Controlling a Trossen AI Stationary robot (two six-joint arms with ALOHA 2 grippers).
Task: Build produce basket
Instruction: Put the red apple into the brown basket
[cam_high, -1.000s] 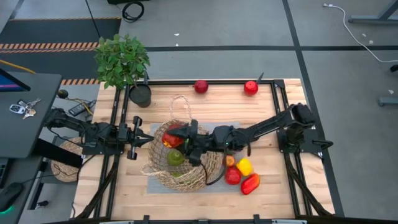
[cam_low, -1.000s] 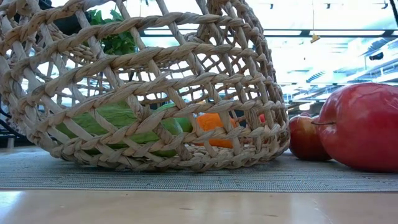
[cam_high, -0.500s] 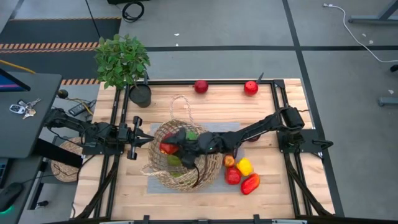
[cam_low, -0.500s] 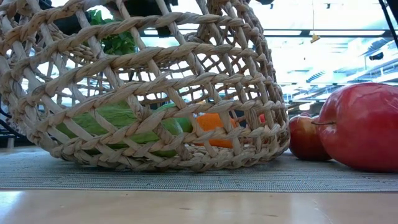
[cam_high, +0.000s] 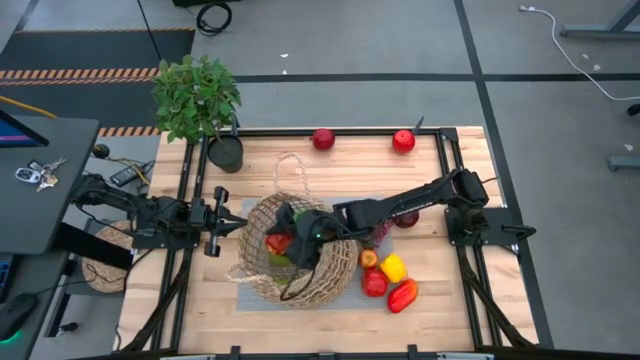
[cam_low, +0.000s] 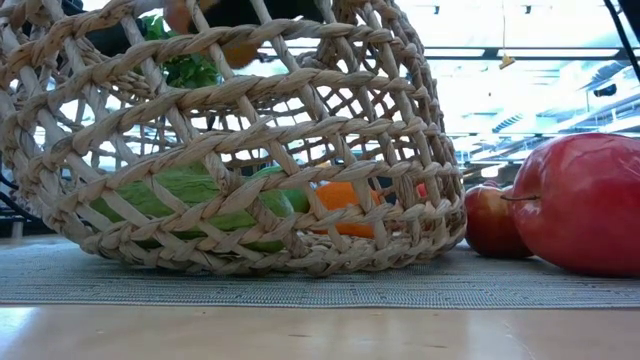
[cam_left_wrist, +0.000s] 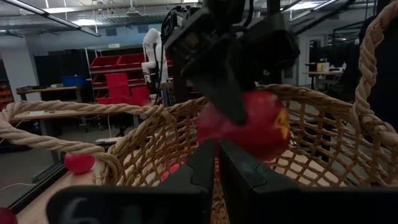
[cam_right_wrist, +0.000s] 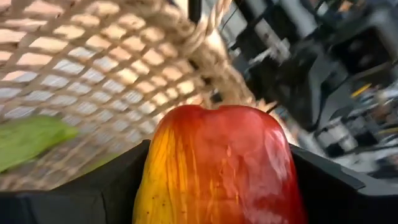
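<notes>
Wicker basket (cam_high: 297, 262) sits on a grey mat (cam_high: 250, 296) near the bench's (cam_high: 450, 300) front edge, already holding green and orange produce (cam_low: 200, 195). No readable writing shows anywhere. Loose pieces (cam_high: 388, 281) lie just beside the basket; two red ones sit at the back edge, and a potted plant (cam_high: 198, 98) stands at the back-left corner. Stretched low over the basket's rim, the right gripper (cam_high: 285, 238) grasps a red-and-yellow fruit (cam_right_wrist: 214, 165). Beside the basket, the left gripper (cam_high: 232, 224) rests clenched.
</notes>
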